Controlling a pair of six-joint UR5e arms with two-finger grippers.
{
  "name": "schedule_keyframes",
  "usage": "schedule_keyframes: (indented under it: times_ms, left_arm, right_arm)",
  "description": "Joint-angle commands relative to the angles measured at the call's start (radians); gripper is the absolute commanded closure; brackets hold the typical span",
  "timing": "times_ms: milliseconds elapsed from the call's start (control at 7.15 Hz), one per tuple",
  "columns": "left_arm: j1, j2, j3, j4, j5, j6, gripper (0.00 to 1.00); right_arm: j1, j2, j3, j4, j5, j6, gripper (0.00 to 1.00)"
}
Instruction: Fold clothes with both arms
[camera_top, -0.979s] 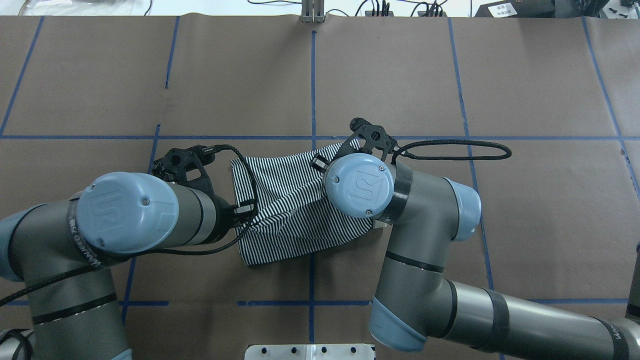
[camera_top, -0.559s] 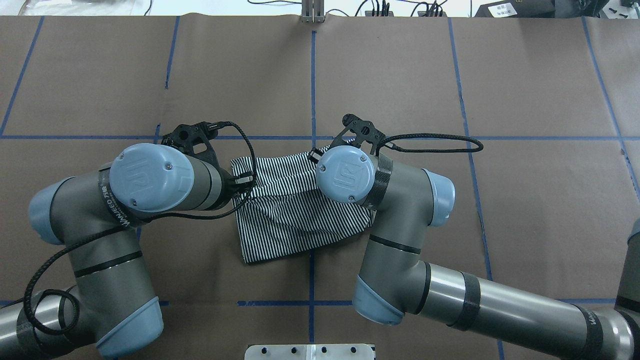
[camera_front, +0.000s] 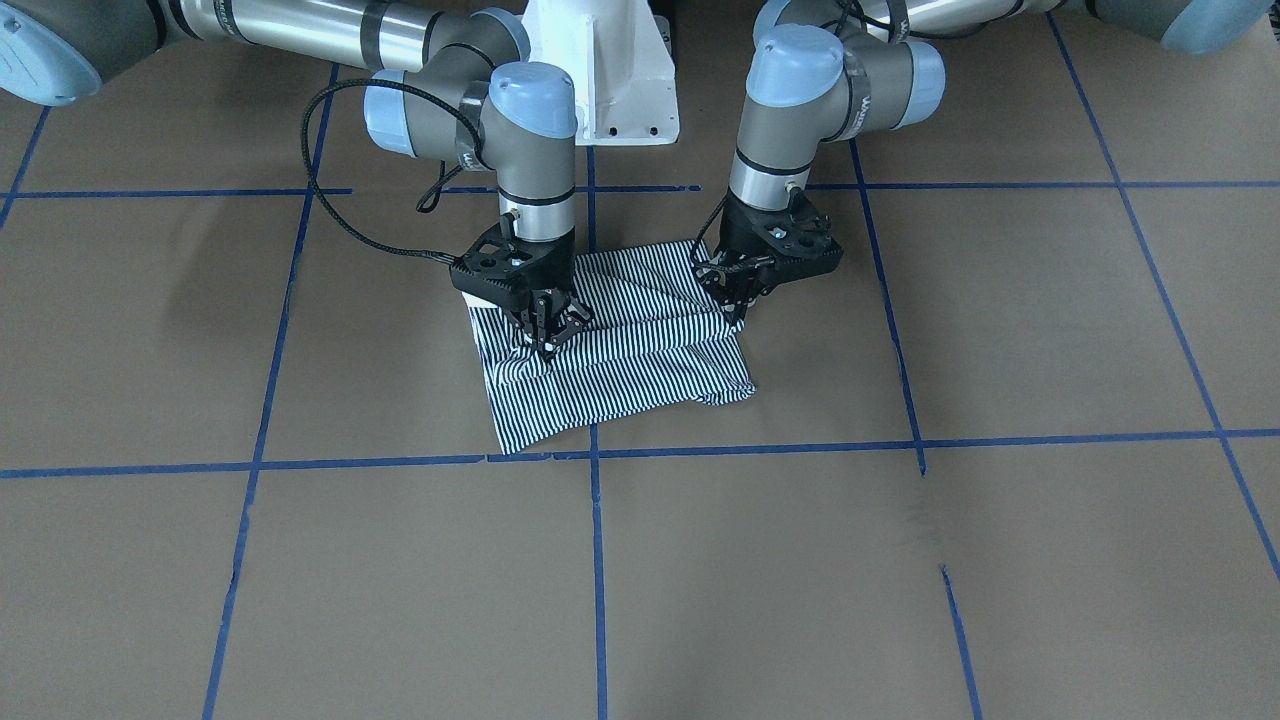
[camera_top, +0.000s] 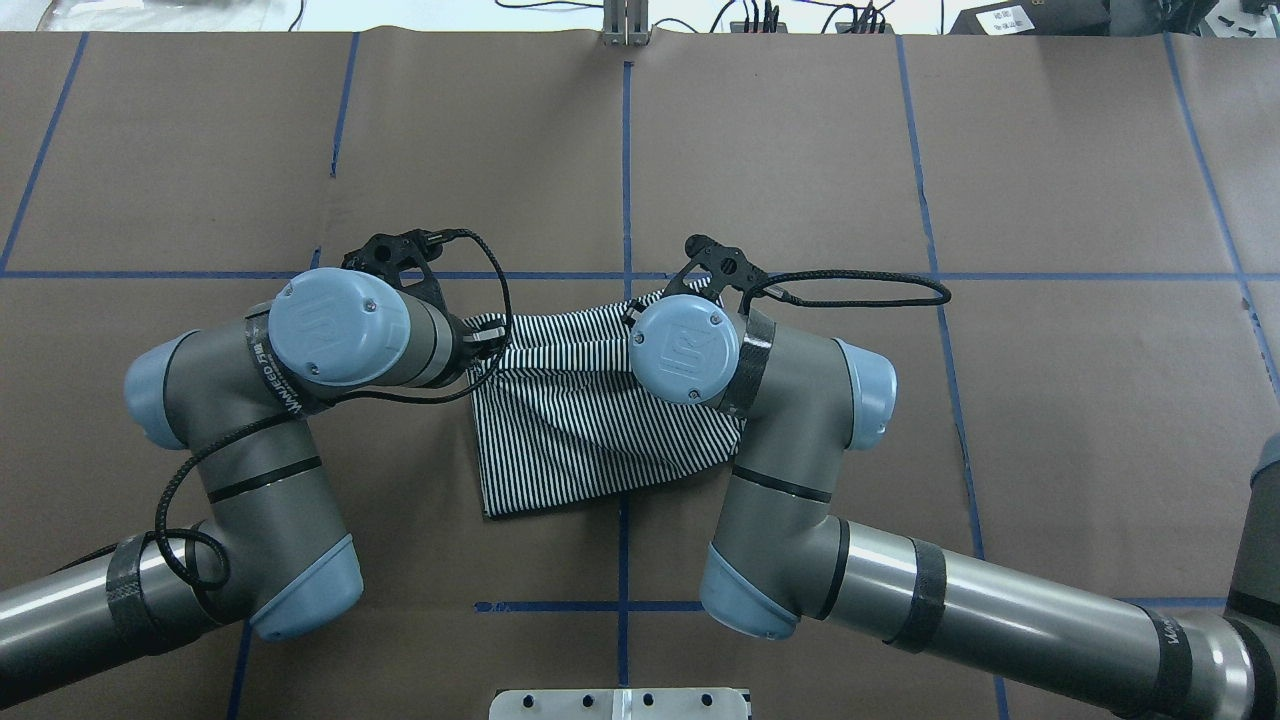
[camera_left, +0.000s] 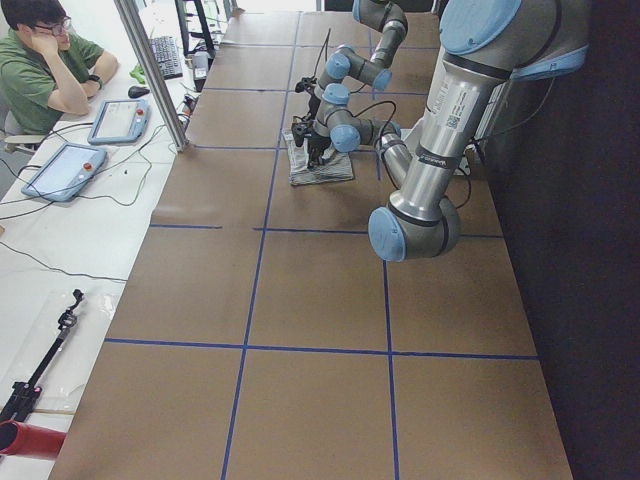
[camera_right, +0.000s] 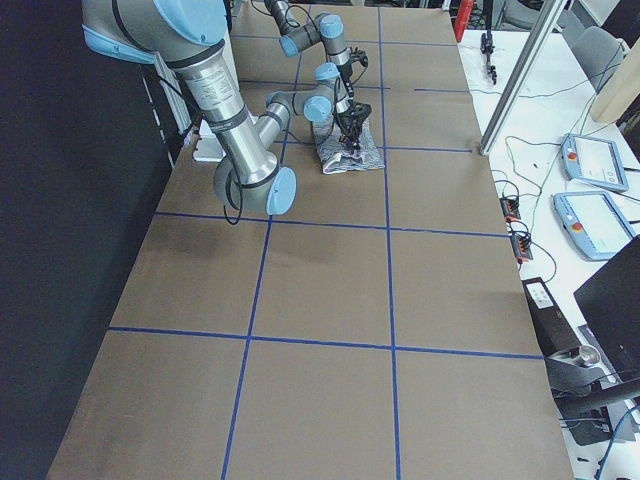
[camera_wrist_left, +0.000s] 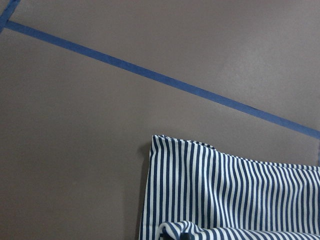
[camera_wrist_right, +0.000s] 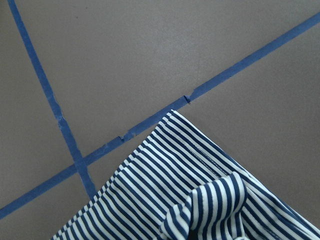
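Striped navy-and-white cloth sits in the middle of it all: a polo shirt (camera_front: 640, 375), already folded down to a small, lumpy packet. It lies on the brown paper surface (camera_front: 900, 560). It sits across the blue tape line (camera_front: 598, 560) that runs away from the robot. It is also just on the robot's side of the cross line (camera_front: 850, 440), and one corner nearly touches that line.

Both end effectors are down on the shirt. The right end effector (camera_front: 548, 338) has its fingers pressed together on a pinch of cloth near one side edge. The left end effector (camera_front: 737, 305) looks closed on a pinch at the other side edge. Each wrist camera shows a little hump of stripes raised close to it, with a flat far corner of the shirt beyond. So I think both are gripping the top layer.

To me this is near the end of a fold: the edge nearer the robot has been brought over the far part. Next, the two end effectors need to open and let go of the cloth. The held edge should stay short of the far edge, and the fingers should let go there.
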Motion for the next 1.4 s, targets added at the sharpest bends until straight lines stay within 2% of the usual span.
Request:
schedule_keyframes:
  times_ms: [0,140,280,559,699,839,1258]
  left_arm:
    - [-0.002,-0.005,0.028,-0.008,0.0,0.021,1.0]
    - [-0.002,-0.005,0.028,-0.009,0.0,0.024,0.59]
    - [-0.005,-0.005,0.016,-0.011,-0.001,0.135,0.01]
    - [-0.069,0.005,-0.022,-0.02,-0.02,0.276,0.0]
    - [-0.091,0.011,-0.021,-0.025,-0.07,0.304,0.0]
    - [-0.092,0.017,-0.021,-0.038,-0.072,0.303,0.0]
    - [-0.089,0.016,-0.021,-0.041,-0.072,0.294,0.0]
  right_arm:
    - [0.0,0.0,-0.003,0.001,0.001,-0.014,1.0]
    - [0.0,0.0,-0.004,-0.001,0.001,-0.083,0.33]
    - [0.0,0.011,-0.003,-0.002,0.001,-0.144,0.0]
    - [0.0,0.044,0.008,-0.012,0.009,-0.16,0.0]
    - [-0.001,0.04,0.025,-0.012,0.012,-0.176,0.0]
    - [-0.001,0.025,0.048,-0.013,0.011,-0.246,0.0]
    - [-0.031,0.008,0.12,-0.149,0.003,-0.448,0.0]
